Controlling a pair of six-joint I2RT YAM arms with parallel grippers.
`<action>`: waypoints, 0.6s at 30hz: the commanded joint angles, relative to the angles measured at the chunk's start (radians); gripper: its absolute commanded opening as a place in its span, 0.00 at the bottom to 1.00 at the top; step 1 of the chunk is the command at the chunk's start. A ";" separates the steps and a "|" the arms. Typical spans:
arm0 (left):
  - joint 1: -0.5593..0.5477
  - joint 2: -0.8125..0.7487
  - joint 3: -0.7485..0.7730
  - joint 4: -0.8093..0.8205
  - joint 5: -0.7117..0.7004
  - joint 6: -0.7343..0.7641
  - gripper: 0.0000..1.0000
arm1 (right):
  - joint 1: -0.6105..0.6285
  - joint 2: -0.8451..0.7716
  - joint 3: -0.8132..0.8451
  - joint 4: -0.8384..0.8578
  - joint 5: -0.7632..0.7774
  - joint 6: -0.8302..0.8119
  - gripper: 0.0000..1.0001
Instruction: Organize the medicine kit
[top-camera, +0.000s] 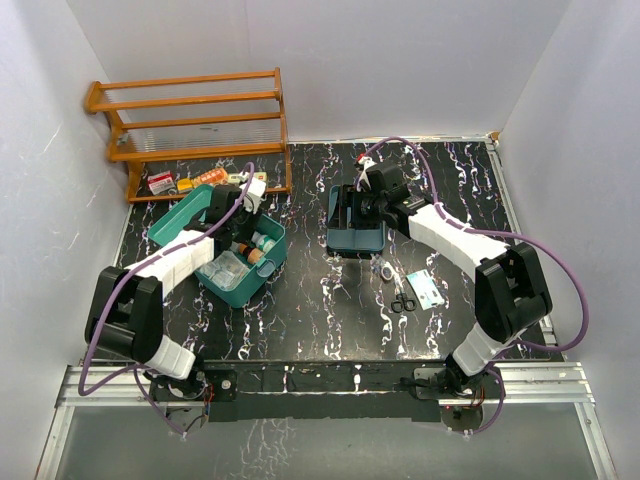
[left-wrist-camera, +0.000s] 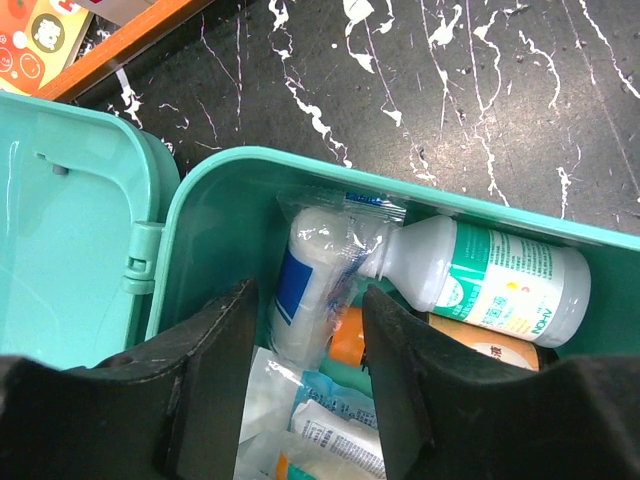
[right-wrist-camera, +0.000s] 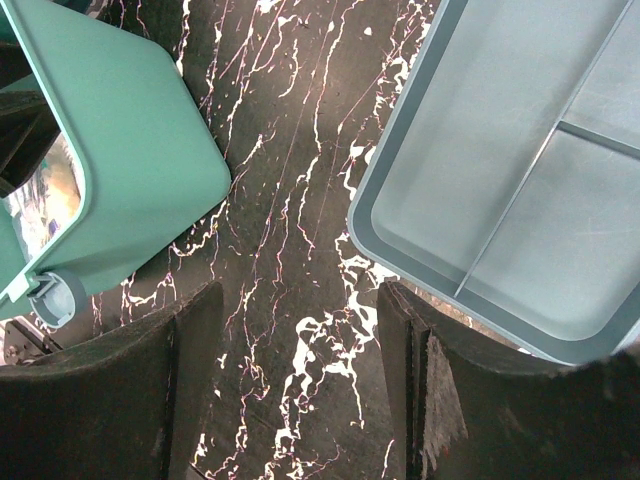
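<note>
The teal-green medicine kit (top-camera: 243, 283) stands open on the left, its lid (top-camera: 178, 222) folded back. In the left wrist view the kit (left-wrist-camera: 230, 200) holds a white bottle with a green label (left-wrist-camera: 500, 285), a plastic-wrapped white roll (left-wrist-camera: 310, 280), an orange item (left-wrist-camera: 350, 340) and sealed packets (left-wrist-camera: 320, 430). My left gripper (left-wrist-camera: 305, 375) is open and empty, just above the kit's contents (top-camera: 240, 222). My right gripper (right-wrist-camera: 300, 380) is open and empty above bare table, between the kit's corner (right-wrist-camera: 130, 130) and the darker divided tray (right-wrist-camera: 500, 170). In the top view it (top-camera: 342, 208) is at the tray's left edge.
A wooden slatted rack (top-camera: 190, 125) stands at the back left with small boxes (top-camera: 160, 183) on the table beneath its shelves. Black scissors (top-camera: 403, 303), a flat packet (top-camera: 428, 288) and a small item (top-camera: 385, 268) lie right of the tray (top-camera: 355, 240). White walls enclose the table.
</note>
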 joint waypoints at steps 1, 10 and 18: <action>-0.010 -0.039 -0.011 0.035 -0.006 -0.007 0.36 | -0.004 -0.044 0.009 0.056 -0.012 0.003 0.60; -0.020 0.022 -0.008 0.103 -0.006 -0.011 0.22 | -0.004 -0.045 0.005 0.056 -0.008 -0.001 0.61; -0.031 0.089 -0.015 0.108 -0.096 -0.007 0.18 | -0.005 -0.038 0.011 0.057 -0.006 -0.003 0.60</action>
